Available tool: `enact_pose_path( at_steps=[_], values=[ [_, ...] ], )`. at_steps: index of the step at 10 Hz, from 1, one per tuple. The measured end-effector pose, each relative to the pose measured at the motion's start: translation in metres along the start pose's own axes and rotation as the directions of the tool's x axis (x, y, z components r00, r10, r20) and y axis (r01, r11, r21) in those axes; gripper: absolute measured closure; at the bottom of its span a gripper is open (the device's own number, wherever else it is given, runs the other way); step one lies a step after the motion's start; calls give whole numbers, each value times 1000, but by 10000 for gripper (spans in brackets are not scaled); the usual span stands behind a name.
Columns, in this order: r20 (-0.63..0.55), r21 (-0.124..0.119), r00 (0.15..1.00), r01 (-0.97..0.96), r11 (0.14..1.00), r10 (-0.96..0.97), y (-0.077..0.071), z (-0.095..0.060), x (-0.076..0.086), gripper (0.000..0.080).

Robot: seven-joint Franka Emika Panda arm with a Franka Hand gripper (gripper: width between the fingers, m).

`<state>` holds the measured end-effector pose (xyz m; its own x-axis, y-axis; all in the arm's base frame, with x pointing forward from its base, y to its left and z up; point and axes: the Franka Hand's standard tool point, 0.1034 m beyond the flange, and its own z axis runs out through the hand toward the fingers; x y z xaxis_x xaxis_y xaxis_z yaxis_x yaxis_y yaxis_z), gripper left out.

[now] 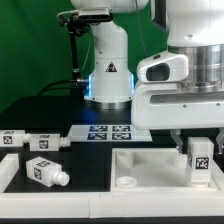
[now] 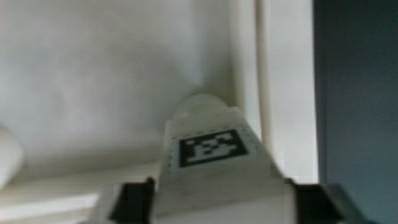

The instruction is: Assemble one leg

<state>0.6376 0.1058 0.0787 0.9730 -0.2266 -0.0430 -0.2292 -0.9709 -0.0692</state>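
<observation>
My gripper (image 1: 200, 148) is closing on a white leg (image 1: 201, 159) with a black-and-white tag, standing upright over the right end of the large white tray-like piece (image 1: 150, 172). In the wrist view the leg (image 2: 214, 150) stands between my dark fingers (image 2: 128, 202), its narrower end pointing away over the white piece (image 2: 107, 90); my gripper (image 2: 214, 208) is closing on its blocky body. Whether the leg touches the piece I cannot tell. Three more legs lie at the exterior view's left: two side by side (image 1: 12, 138) (image 1: 48, 143) and one nearer the front (image 1: 45, 172).
The marker board (image 1: 108, 131) lies behind the white piece, in front of the arm's base (image 1: 110, 75). The table surface is black, with a green backdrop behind. A dark strip (image 2: 359, 100) runs beside the white piece in the wrist view.
</observation>
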Motion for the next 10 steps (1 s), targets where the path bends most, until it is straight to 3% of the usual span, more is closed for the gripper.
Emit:
enact_pose_path(
  at_steps=[3,5,7,9,10],
  values=[
    [-3,2,976,-218,976,218,-1,0,0,514],
    [-21,16,852,-523,852,523,-2,1,1,514],
    [15,37,613,-790,612,790,-5,0,1,514],
    [35,63,367,-929,364,930,-7,3,2,514],
    [43,67,292,-955,289,956,-7,3,2,514]
  ],
)
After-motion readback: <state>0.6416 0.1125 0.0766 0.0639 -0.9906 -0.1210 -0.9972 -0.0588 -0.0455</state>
